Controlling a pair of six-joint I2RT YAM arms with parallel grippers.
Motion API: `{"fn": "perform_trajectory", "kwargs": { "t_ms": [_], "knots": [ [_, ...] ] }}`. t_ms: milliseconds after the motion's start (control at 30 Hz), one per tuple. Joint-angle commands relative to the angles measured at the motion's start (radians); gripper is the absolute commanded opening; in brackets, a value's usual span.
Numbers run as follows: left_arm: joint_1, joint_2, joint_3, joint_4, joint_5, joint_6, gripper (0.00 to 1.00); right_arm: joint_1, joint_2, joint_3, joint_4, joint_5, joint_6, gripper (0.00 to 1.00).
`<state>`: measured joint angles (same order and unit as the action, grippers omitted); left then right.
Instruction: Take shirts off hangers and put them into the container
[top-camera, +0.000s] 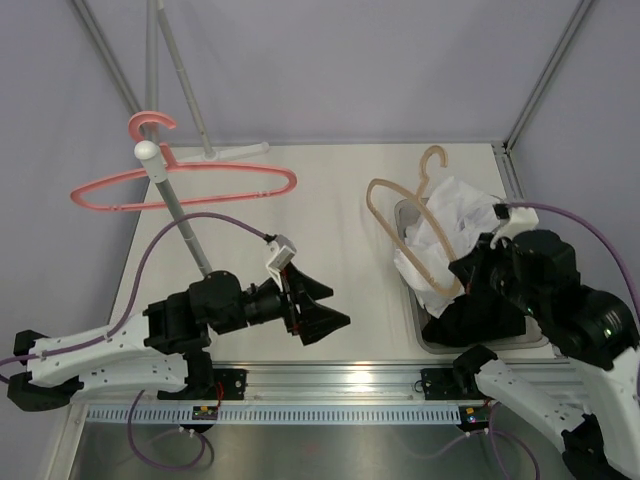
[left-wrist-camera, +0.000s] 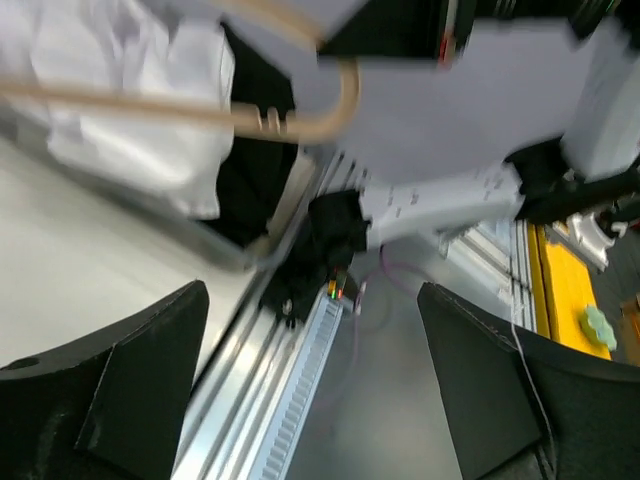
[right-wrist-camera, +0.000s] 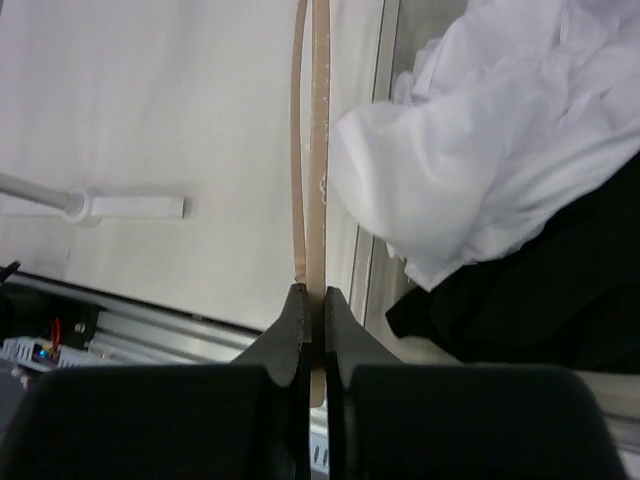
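R gripper (right-wrist-camera: 312, 291) clamped on tan hanger (right-wrist-camera: 321, 120) over container (top-camera: 515, 345) at table (top-camera: 340, 235) right edge (white shirt (top-camera: 450, 215), black shirt (top-camera: 465, 320) inside), L gripper (top-camera: 326, 305) wide open, empty.

White links (top-camera: 100, 358), black joints (top-camera: 215, 302), purple cables (top-camera: 205, 216); left pincer (top-camera: 328, 306) black.

Left arm (top-camera: 200, 315): jaws spread wide; right arm (top-camera: 560, 290): jaws pinched.
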<state>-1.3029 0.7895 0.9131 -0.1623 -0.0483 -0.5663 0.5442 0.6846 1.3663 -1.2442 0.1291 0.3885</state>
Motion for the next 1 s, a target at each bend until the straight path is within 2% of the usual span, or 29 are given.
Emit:
{"fn": "perform_trajectory", "kwargs": {
  "t_ms": [0,100,133,200,267,300,367,400,433,533,667,800,867,967],
  "knots": [
    [-0.027,-0.073,-0.117,0.004,0.051,-0.104,0.88,0.0,0.183,0.051,0.23,0.069,-0.114,0.0],
    [-0.038,-0.18,-0.22,-0.009,0.004,-0.154,0.86,0.0,0.387,0.146,0.41,-0.046,-0.195,0.0],
    [-0.038,-0.206,-0.253,-0.035,-0.013,-0.167,0.86,0.0,0.489,0.209,0.445,-0.09,-0.213,0.0],
    [-0.041,-0.278,-0.282,-0.058,-0.028,-0.199,0.85,0.002,0.596,0.288,0.511,-0.191,-0.243,0.0],
    [-0.041,-0.321,-0.325,-0.072,-0.044,-0.217,0.84,-0.001,0.761,0.445,0.517,-0.262,-0.241,0.0],
    [-0.041,-0.353,-0.336,-0.075,-0.047,-0.234,0.84,0.0,0.808,0.499,0.534,-0.37,-0.256,0.0],
    [-0.042,-0.374,-0.352,-0.092,-0.061,-0.242,0.84,0.003,0.939,0.626,0.549,-0.465,-0.276,0.0],
    [-0.042,-0.378,-0.359,-0.101,-0.068,-0.25,0.84,0.005,0.984,0.675,0.536,-0.574,-0.29,0.0],
    [-0.042,-0.377,-0.359,-0.115,-0.073,-0.25,0.84,0.008,1.08,0.791,0.513,-0.632,-0.31,0.0],
    [-0.041,-0.354,-0.361,-0.12,-0.087,-0.248,0.85,0.055,1.223,0.953,0.44,-0.836,-0.462,0.0],
    [-0.042,-0.28,-0.35,-0.091,-0.075,-0.248,0.85,0.085,1.331,1.056,0.419,-0.966,-0.52,0.0],
    [-0.041,-0.181,-0.345,-0.028,-0.035,-0.245,0.85,0.106,1.362,1.076,0.477,-1.043,-0.542,0.0],
    [-0.042,-0.125,-0.341,0.001,-0.013,-0.242,0.85,0.112,1.392,1.103,0.482,-1.116,-0.545,0.0],
    [-0.042,-0.079,-0.345,0.04,0.008,-0.241,0.85,0.132,1.423,1.159,0.466,-1.148,-0.572,0.0]
  ]
}}
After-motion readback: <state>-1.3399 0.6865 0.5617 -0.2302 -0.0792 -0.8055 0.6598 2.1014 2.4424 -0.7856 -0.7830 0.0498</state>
